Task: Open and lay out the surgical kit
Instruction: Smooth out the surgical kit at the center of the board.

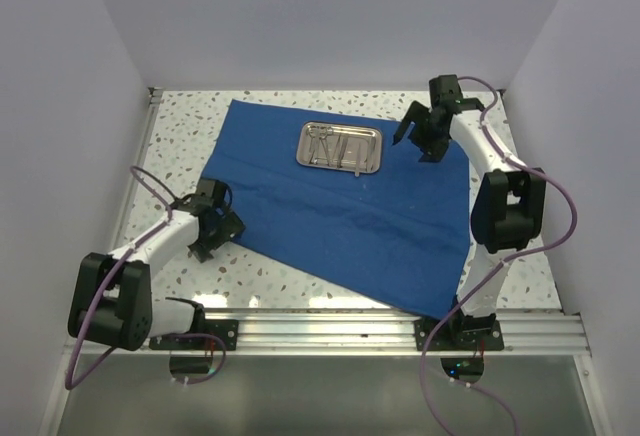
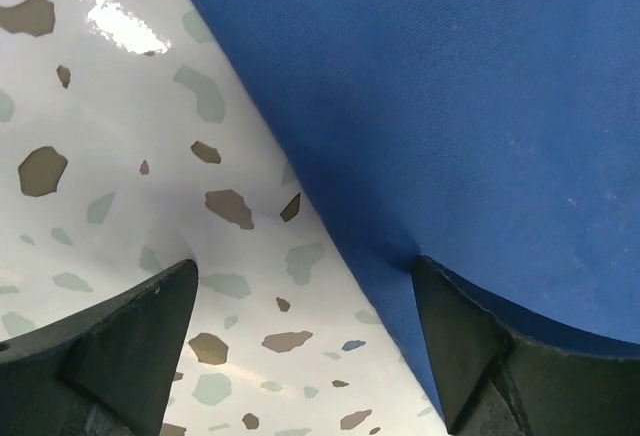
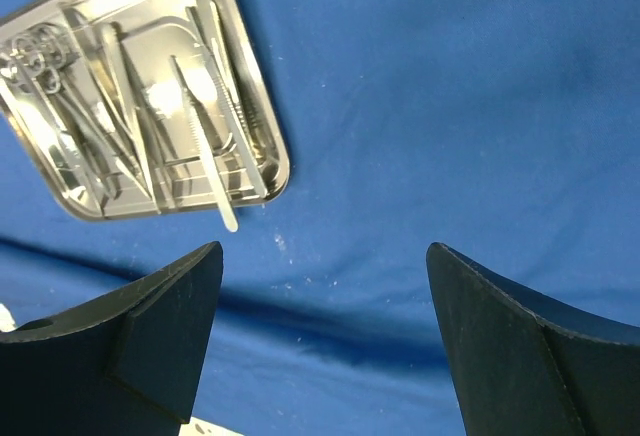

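Robotics lab test cell. Boxed in by plain pale walls beyond and to either side of both sets of jaws. Speckled terrazzo-look tabletop straight below the left jaws. Aluminium rail well behind left and right jaws, carrying two bolted arm bases.

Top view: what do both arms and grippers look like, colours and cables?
The left arm and right arm have white links with bulky black joint housings. The left gripper and right gripper are black, with two broad tapering fingers each. A thin purple cable loops along each arm.
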You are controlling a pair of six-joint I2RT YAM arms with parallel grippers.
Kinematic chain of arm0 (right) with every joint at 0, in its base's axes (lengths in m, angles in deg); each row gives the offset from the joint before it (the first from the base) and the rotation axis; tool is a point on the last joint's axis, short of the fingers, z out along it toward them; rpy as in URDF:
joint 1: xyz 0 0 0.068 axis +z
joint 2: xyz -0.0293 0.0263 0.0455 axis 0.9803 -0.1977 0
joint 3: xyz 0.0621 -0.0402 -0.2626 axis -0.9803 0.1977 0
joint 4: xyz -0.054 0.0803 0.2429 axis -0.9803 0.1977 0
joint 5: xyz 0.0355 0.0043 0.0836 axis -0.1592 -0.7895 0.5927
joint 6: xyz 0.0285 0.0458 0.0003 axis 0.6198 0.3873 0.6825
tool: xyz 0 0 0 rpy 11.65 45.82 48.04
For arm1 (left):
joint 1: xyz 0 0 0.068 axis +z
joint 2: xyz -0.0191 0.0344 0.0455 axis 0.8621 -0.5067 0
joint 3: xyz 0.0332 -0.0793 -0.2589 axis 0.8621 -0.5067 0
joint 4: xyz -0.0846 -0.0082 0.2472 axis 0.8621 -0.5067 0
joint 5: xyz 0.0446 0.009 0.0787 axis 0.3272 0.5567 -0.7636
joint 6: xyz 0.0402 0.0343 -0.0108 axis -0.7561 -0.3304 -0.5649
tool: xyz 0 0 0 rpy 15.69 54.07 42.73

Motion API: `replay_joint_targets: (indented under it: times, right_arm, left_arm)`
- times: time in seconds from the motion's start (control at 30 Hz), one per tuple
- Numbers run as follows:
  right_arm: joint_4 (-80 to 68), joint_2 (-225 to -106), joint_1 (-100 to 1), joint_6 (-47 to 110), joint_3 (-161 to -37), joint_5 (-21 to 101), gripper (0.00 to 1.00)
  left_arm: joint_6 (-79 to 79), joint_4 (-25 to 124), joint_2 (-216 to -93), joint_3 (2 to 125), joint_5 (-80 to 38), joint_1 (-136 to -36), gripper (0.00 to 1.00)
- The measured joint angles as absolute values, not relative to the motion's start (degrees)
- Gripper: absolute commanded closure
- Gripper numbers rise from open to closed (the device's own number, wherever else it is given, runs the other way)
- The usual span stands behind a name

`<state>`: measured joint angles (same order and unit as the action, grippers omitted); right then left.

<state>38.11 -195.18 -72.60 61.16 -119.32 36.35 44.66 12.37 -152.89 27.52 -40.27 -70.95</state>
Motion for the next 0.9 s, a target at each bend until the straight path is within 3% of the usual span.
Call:
replay_joint_targets:
  times: [0.3, 0.47, 0.6, 0.7, 0.73, 0.9]
  right_arm:
    - [38.0, -191.2, -72.7, 61.0, -117.6, 36.1, 0.14]
    - [38.1, -188.9, -72.9, 60.7, -115.3, 36.1, 0.14]
    - [38.2, -187.5, -73.4, 60.5, -114.5, 36.1, 0.14]
    - [38.2, -187.2, -73.5, 60.5, -114.4, 36.1, 0.14]
    - [38.2, -187.2, -73.6, 60.5, -114.4, 36.1, 0.14]
    - [38.2, -187.2, -73.7, 60.5, -114.4, 36.1, 0.14]
  left_arm:
    - [43.2, 16.5, -154.9, 28.0, -41.1, -71.0, 0.19]
    - [42.6, 20.1, -158.4, 30.2, -41.4, -71.0, 0.31]
    - [41.8, 23.3, -161.5, 31.7, -41.6, -71.0, 0.53]
    - [41.8, 26.5, -162.8, 31.8, -41.2, -70.9, 0.92]
    - [41.8, 27.7, -163.2, 31.8, -40.9, -70.9, 1.00]
    - [41.6, 30.7, -163.1, 31.3, -39.2, -70.9, 1.00]
